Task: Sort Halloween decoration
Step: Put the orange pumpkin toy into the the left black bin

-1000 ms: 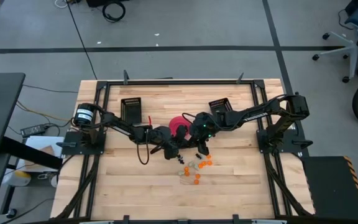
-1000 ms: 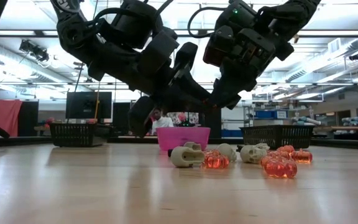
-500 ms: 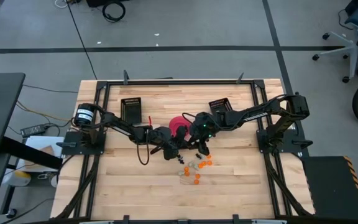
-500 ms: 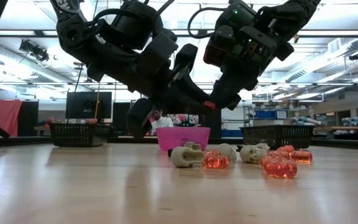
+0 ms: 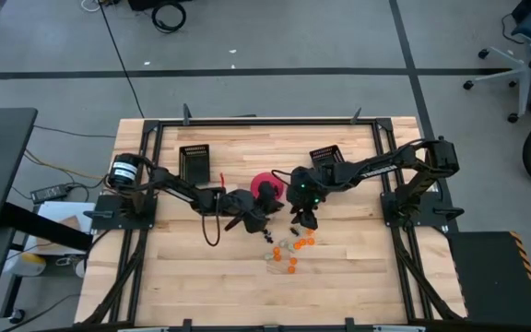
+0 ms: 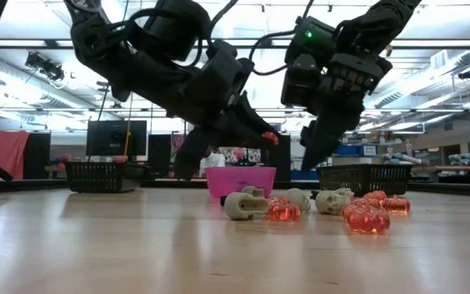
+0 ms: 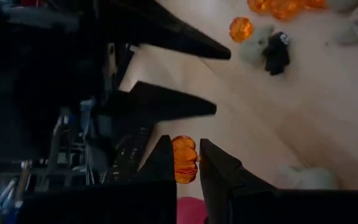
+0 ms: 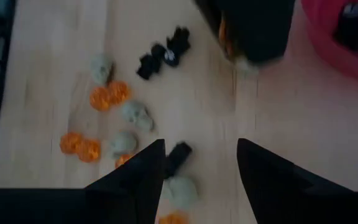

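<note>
Right hand (image 8: 194, 171) hangs with fingers apart right over a black trinket (image 8: 178, 155), the trinket scatter (image 5: 291, 251) at its six o'clock; left hand (image 7: 186, 163) pinches an orange pumpkin (image 7: 184, 159) beside the pink bowl (image 5: 264, 183).

Bright, even indoor light from ceiling strip lights (image 6: 431, 49), which glare white in the low view and leave both arms as dark silhouettes. The wooden table (image 5: 201, 277) is evenly lit from above, with soft, short shadows. Both wrist views are blurred; the near fingers and the orange pumpkin trinket (image 7: 184, 159) look soft.
</note>
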You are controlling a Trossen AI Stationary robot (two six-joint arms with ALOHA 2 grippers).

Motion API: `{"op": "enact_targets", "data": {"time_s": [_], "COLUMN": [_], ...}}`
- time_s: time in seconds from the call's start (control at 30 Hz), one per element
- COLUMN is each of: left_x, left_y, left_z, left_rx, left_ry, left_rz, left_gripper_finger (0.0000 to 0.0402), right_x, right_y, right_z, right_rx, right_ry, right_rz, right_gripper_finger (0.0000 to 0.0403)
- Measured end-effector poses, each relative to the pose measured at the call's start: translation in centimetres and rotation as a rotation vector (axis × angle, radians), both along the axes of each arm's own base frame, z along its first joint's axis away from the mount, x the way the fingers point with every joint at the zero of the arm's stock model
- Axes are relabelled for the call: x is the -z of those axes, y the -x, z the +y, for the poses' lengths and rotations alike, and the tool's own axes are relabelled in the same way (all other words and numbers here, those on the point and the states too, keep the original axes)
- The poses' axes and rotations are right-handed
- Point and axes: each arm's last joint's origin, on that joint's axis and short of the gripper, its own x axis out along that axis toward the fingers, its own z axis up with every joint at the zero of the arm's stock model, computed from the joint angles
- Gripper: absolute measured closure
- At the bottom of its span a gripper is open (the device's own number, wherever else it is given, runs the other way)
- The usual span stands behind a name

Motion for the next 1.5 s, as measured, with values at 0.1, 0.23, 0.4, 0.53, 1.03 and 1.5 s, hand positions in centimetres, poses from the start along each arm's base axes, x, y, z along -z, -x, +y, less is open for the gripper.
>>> {"op": "enact_targets", "data": {"time_s": [0.1, 0.23, 0.4, 0.53, 1.03, 1.5], "left_x": [-0.7, -1.8, -2.3, -1.9, -2.3, -5.1], "left_y": [0.3, 0.9, 2.1, 2.9, 7.6, 12.6], "left_z": [-0.4, -0.4, 0.3, 0.7, 2.0, 2.6], "left_rx": [-0.031, -0.156, -0.350, -0.492, -0.905, -1.088], "left_ry": [-0.015, -0.049, -0.040, -0.042, 0.046, 0.156], "left_rz": [-0.001, 0.009, 0.069, 0.119, 0.236, 0.320], "left_gripper_finger": [0.0374, 0.0374, 0.0374, 0.0374, 0.0374, 0.0374], "right_x": [0.2, 0.3, 0.7, 0.2, -5.5, -5.3], "right_y": [0.2, 0.5, 1.3, 1.9, 4.7, 4.4], "right_z": [0.0, 0.0, -0.2, -0.4, -1.0, -1.1], "right_rx": [-0.009, -0.003, 0.053, 0.085, 0.203, 0.216], "right_ry": [0.007, 0.017, 0.093, 0.145, 0.304, 0.322], "right_rz": [0.027, 0.060, 0.155, 0.191, 0.047, 0.039], "right_gripper_finger": [0.0199, 0.0199, 0.0199, 0.0199, 0.0199, 0.0199]}}
